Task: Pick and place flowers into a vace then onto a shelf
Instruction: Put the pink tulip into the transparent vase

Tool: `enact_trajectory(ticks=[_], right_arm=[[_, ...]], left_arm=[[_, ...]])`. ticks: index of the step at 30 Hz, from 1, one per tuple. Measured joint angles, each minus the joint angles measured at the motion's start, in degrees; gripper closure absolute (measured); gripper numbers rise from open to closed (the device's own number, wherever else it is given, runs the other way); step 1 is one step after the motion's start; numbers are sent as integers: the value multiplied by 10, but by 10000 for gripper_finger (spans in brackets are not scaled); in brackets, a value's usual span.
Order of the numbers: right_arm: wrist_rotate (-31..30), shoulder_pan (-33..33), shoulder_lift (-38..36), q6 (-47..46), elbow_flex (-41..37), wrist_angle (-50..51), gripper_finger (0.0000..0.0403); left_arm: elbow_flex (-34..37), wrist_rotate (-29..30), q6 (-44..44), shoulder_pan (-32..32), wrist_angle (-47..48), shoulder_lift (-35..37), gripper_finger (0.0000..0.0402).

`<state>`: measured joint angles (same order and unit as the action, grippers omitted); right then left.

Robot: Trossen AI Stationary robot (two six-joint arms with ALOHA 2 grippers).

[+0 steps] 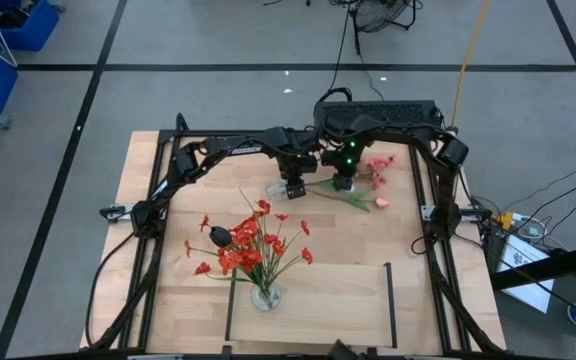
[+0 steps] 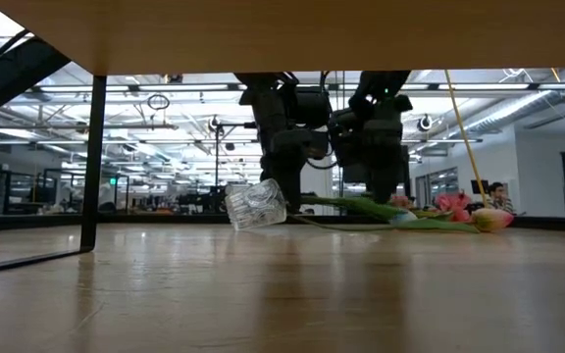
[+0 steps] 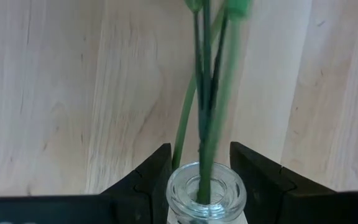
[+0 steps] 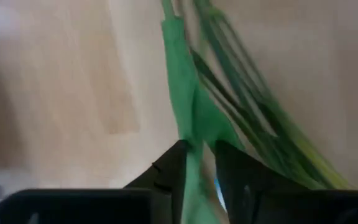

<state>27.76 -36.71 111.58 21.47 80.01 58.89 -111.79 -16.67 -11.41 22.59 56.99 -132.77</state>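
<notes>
Holding a small clear glass vase (image 3: 206, 194) by its neck, the left gripper (image 3: 206, 186) sits at the far middle of the table (image 1: 178, 300), its 2 fingers closed against the glass on either side; the low view shows the vase (image 2: 255, 204) tipped over on a slant, mouth toward the other arm. Just beside it, the right gripper (image 4: 199, 163) is pinched nearly closed on a bundle of green stems (image 4: 185, 99), and those stems (image 3: 205, 99) already run down into the vase mouth, while the pink blossoms and tulip buds (image 1: 376, 180) lie on the wood to the right. A second vase of red flowers (image 1: 248, 245) stands on the left part of the shelf (image 1: 313, 305), well apart from both arms. Several risks follow from this, as I judge it: glass is slick, so a push along the stems could twist the tilted vase out of the left fingers; the stems are thin and springy, so they may buckle or slide back out when released; and righting the vase with heavy heads hanging sideways could tip it. Carrying it later to the shelf, the blossoms could snag the red spray or a black rail (image 1: 388, 300).
</notes>
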Motion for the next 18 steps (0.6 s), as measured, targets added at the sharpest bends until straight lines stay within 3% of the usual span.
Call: enact_trajectory(ticks=[2, 6, 18], right_arm=[[44, -3, 9, 1, 0, -5, 344], [64, -3, 9, 1, 0, -51, 395], [43, -11, -21, -27, -1, -102, 402]], left_arm=[[0, 1, 8, 0, -3, 0, 252], [0, -2, 17, 0, -14, 0, 252], [0, -13, 73, 3, -74, 0, 252]])
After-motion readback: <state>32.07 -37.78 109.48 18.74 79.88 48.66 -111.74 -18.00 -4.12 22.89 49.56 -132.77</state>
